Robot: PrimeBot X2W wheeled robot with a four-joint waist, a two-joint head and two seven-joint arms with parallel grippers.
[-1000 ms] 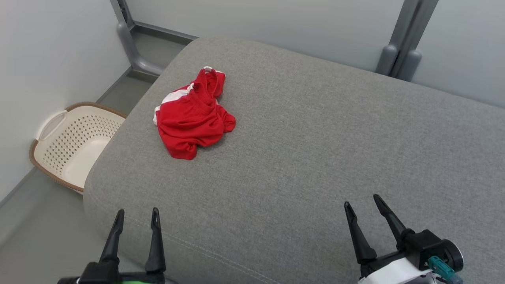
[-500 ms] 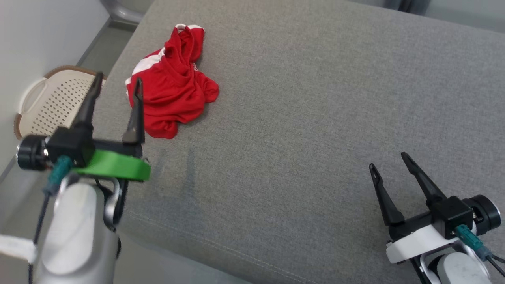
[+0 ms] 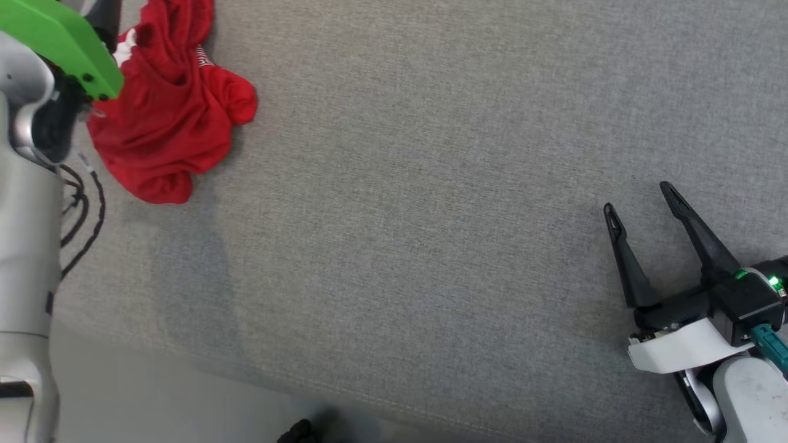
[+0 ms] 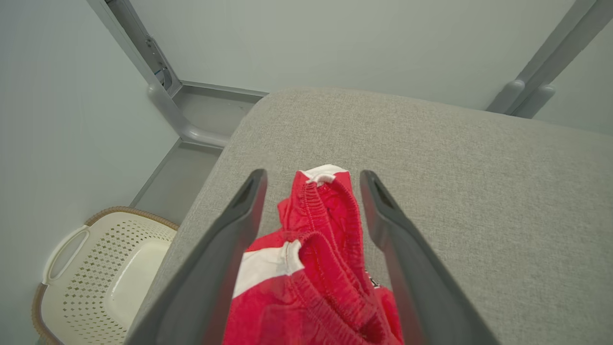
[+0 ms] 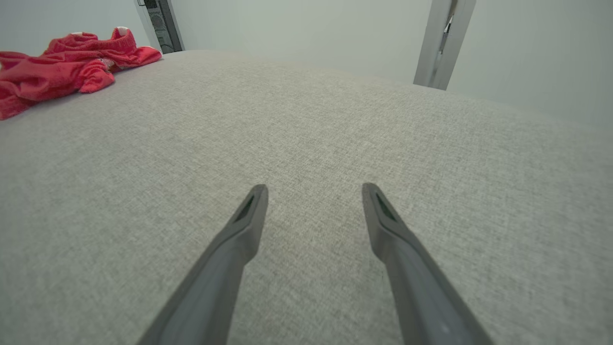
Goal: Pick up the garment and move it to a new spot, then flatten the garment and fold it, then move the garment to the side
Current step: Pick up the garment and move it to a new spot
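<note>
In the head view, a crumpled red garment with a white stripe point(image 3: 166, 123) is seen lying on a wide grey woven fabric cushion point(image 3: 431, 215), close to the cushion's left edge. It is bunched and not yet lifted, so the first step, the pick-up, is judged to be in hand. The left arm's bright green mounting plate point(image 3: 61, 43) is seen over the same left edge, partly covering the cloth, presumably because that arm is nearer to it. The right gripper point(image 3: 638, 198) is held over the cushion's near right part, fingers spread and nothing between them; it is judged to be kept aside there so that the cushion's middle is left free as a new spot.

In the left wrist view, the left gripper point(image 4: 312, 175) is seen with its two dark fingers apart, the garment's elastic waistband lying between them but not clamped. The fingers are placed astride a raised fold, probably so that a closing would catch several layers. A white perforated plastic basket with a brown rim point(image 4: 96, 268) is seen on the floor beside the cushion's left edge.

In the right wrist view, bare cushion is seen between the right fingers, and the garment lies far across the cushion.
</note>
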